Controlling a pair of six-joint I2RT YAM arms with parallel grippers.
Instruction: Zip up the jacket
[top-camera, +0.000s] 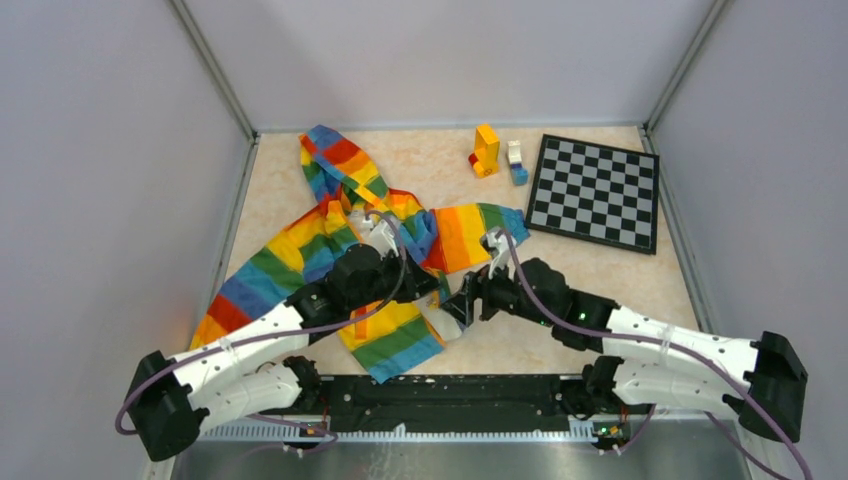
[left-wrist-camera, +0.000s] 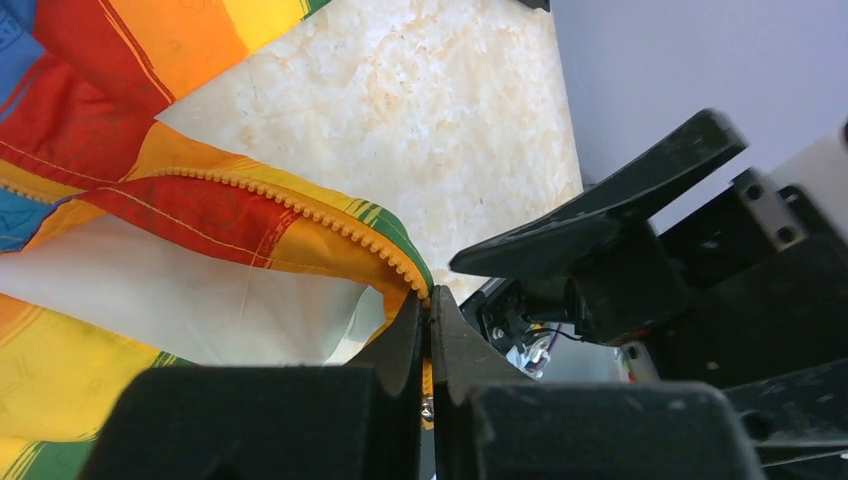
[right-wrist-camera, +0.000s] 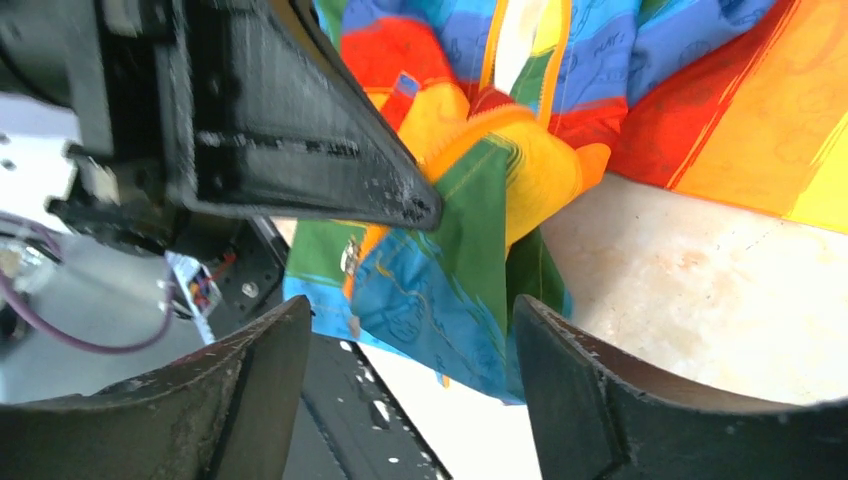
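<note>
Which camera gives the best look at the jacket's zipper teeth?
Left wrist: the zipper teeth run clearly along the edge into the left gripper. Top external shows the jacket spread out, but its teeth are not discernible. Right wrist shows only bunched fabric.

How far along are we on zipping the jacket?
Done: left tool is shut on the lower zipper edge of the jacket. In hand: right tool stands open around a hem corner, not gripping. Left: the jacket lies open, lining showing; no teeth joined yet.
</note>
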